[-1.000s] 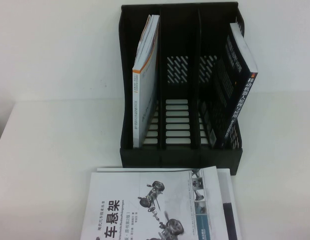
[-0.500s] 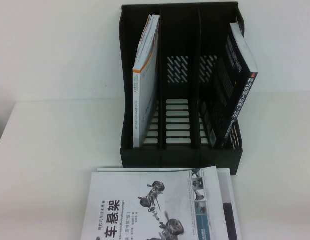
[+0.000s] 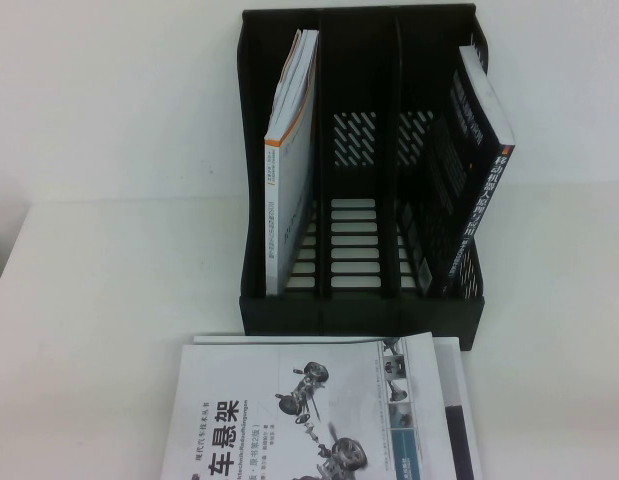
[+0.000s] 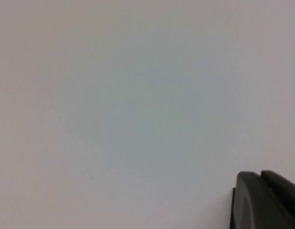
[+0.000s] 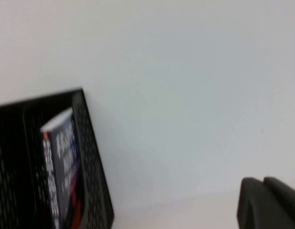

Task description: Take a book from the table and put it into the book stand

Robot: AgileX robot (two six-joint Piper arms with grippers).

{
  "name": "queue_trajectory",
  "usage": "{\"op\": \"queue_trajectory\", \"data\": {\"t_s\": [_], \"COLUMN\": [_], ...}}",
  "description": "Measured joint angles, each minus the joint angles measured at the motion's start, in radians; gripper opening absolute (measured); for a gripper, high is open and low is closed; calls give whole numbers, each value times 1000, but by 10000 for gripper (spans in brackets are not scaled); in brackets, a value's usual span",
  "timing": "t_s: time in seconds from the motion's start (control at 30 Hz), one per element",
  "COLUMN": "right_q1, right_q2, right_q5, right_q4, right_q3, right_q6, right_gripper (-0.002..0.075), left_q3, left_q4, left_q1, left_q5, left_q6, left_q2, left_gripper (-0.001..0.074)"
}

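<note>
A black book stand (image 3: 359, 320) with three compartments stands at the back of the white table. Its left compartment holds a white and orange book (image 3: 289, 170), its right one a dark book (image 3: 476, 180) leaning right, and the middle one holds nothing. A white book with car parts on its cover (image 3: 309, 420) lies flat in front of the stand. Neither gripper shows in the high view. My left gripper (image 4: 261, 179) is shut, facing a blank white surface. My right gripper (image 5: 263, 183) is shut; its view shows the stand's right side (image 5: 92, 162) and the dark book (image 5: 61, 162).
A second white book or sheet (image 3: 454, 400) sticks out from under the flat book on its right. The table (image 3: 109, 300) has bare room left and right of the stand. A white wall stands behind it.
</note>
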Motion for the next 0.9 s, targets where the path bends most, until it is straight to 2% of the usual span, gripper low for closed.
{"op": "queue_trajectory", "data": {"t_s": [0.23,0.3,0.43,0.63,0.8,0.9], "right_q1": [0,0,0,0,0,0], "right_q2": [0,0,3,143,317,392], "right_q5": [-195,-123,135,507,764,763], "right_q4": [40,45,20,-39,-1,109], "right_q3": [-6,-45,-204,-433,-584,-604], "right_q6": [-1,-6,-15,-19,-23,-67], "right_gripper": [-3,-2,-2,-2,-2,-2], "left_q3": [-2,-42,-214,-459,-519,-501], "left_q4": [-123,-162,-185,-110,-111,-166], "left_q1": [0,0,0,0,0,0], "left_q5": [120,221,491,797,829,842], "left_q6": [113,146,237,275,270,216], "left_q2": [0,0,14,171,299,370], "left_gripper": [-4,-4,-4,-4,-4,-4]}}
